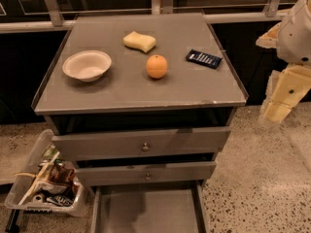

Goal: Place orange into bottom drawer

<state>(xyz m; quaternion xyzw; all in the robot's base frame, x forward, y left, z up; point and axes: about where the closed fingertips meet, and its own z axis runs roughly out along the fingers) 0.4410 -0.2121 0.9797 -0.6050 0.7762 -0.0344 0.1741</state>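
Note:
The orange (pixel 157 66) sits on the grey cabinet top (pixel 141 89), right of centre. The bottom drawer (pixel 148 211) is pulled out at the bottom of the view, a shallow grey tray with nothing in it. My gripper (pixel 281 101) hangs at the right edge of the view, beside the cabinet's right side and off the top, well right of the orange and higher than it. It holds nothing that shows.
A white bowl (pixel 86 65) is at the left of the top, a pale yellow sponge (pixel 139 41) behind the orange, a dark blue packet (pixel 203 58) to its right. Two knobbed upper drawers (pixel 143 144) are slightly ajar. A clear bin of snacks (pixel 46 183) stands on the floor at left.

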